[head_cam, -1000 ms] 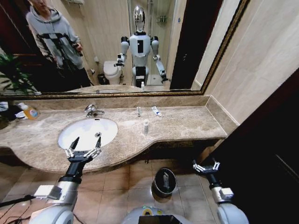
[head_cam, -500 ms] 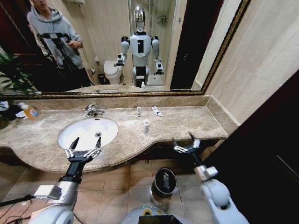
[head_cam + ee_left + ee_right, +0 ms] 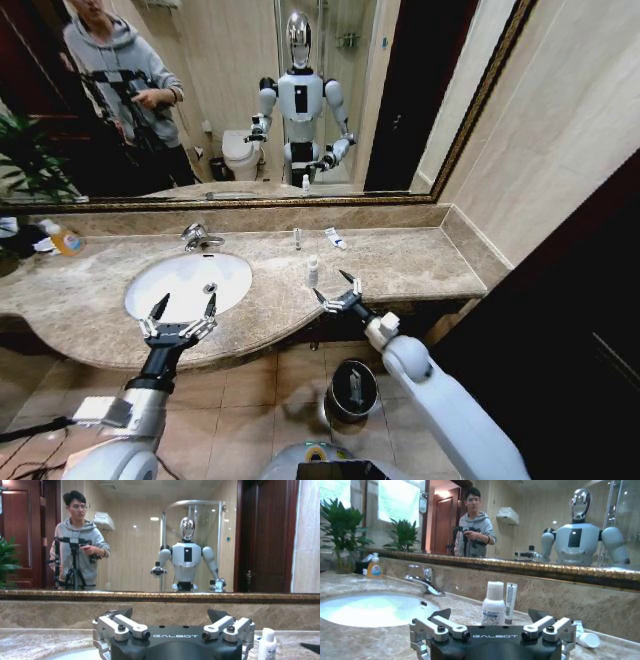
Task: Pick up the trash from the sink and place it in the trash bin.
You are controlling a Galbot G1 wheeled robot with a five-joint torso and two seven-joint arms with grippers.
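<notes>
The white oval sink (image 3: 190,270) sits in the marble counter, with the trash standing on the counter to its right. A tiny white bottle (image 3: 312,269) (image 3: 494,605) stands upright near the counter's front. A clear vial (image 3: 297,238) (image 3: 511,597) and a white tube (image 3: 334,238) (image 3: 586,639) are near the back wall. My right gripper (image 3: 333,287) (image 3: 490,613) is open at counter height, just in front of the bottle and apart from it. My left gripper (image 3: 186,306) (image 3: 170,613) hangs open over the sink's front rim. The black trash bin (image 3: 352,390) stands on the floor below.
A chrome tap (image 3: 198,237) rises behind the basin. An orange-yellow bottle (image 3: 65,240) stands at the counter's far left beside a plant. A framed mirror runs along the back wall. A dark door panel closes in the right side.
My right arm has risen from low beside the bin up to the counter, and its open gripper now sits close to the tiny white bottle. The left arm has not moved.
</notes>
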